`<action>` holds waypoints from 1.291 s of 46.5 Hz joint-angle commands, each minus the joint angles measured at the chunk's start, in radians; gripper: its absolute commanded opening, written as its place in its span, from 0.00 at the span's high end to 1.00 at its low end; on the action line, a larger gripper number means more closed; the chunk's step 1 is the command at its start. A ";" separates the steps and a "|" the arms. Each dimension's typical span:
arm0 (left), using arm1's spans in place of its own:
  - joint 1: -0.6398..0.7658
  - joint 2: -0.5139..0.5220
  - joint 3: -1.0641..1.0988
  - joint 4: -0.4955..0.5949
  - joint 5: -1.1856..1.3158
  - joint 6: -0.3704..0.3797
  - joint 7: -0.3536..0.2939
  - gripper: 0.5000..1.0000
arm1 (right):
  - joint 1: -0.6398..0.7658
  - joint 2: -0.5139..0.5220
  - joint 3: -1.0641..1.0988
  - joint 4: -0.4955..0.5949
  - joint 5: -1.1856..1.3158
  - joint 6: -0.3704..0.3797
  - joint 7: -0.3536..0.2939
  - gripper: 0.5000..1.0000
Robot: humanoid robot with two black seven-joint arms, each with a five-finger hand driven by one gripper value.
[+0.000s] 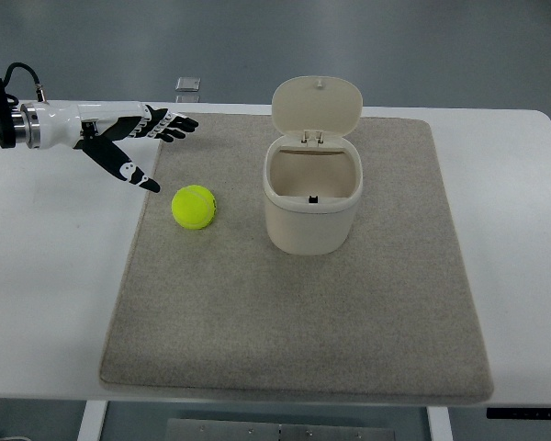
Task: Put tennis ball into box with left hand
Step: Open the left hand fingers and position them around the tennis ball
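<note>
Top view shows a white table point(37, 276) carrying a beige mat point(294, 322), which spreads out beyond and below the fingertips of the left hand point(133, 138). Well past those fingertips, further along the line they point, stands the cream box point(310, 216), its hinged lid point(317, 106) tipped up and back so the mouth is open and the inside looks empty apart from a small dark mark at its near rim. Between fingertips and box, but much closer to the fingers, lies the yellow-green tennis ball point(194, 207), resting on the mat just beyond and a little below the thumb tip. A small grey object point(189, 85) sits at the table's far edge, above the fingers.

By my reading the task has hardly started: the ball is ungrasped and outside the box, so closing on it, lifting, carrying it over the open mouth and letting go all remain.

As for the fingers point(170, 124), they are spread and stretched nearly straight, the thumb angled down apart from the others. They hold nothing, and there is a clear gap to the ball. No right hand appears.
</note>
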State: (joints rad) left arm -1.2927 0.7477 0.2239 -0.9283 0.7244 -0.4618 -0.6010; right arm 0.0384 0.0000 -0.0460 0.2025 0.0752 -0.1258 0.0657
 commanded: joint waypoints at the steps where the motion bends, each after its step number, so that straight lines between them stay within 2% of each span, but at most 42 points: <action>1: 0.000 0.025 -0.014 -0.029 0.032 0.002 -0.005 0.02 | 0.000 0.000 0.000 0.000 0.000 0.000 0.000 0.19; 14: 0.010 0.036 -0.020 -0.030 0.128 0.023 -0.010 0.02 | 0.000 0.000 0.000 0.000 0.000 0.000 0.000 0.20; 24: 0.018 0.024 -0.025 -0.030 0.128 0.051 -0.010 0.02 | 0.000 0.000 0.000 0.000 0.000 0.000 0.000 0.20; 39: 0.046 -0.007 -0.038 -0.053 0.138 0.054 -0.010 0.02 | 0.000 0.000 0.000 0.000 0.000 0.000 -0.001 0.20; 45: 0.052 -0.013 -0.037 -0.049 0.190 0.078 -0.010 0.02 | 0.000 0.000 0.000 0.000 0.000 0.000 0.000 0.20; 46: 0.059 -0.022 -0.043 -0.047 0.213 0.101 -0.010 0.02 | 0.000 0.000 0.000 0.000 0.000 0.000 0.000 0.20; 60: 0.062 -0.042 -0.044 -0.043 0.194 0.124 -0.010 0.02 | 0.000 0.000 0.000 0.000 0.000 0.000 0.000 0.19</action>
State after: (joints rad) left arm -1.2306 0.7175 0.1762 -0.9731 0.9218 -0.3464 -0.6110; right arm 0.0386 0.0000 -0.0460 0.2025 0.0751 -0.1258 0.0658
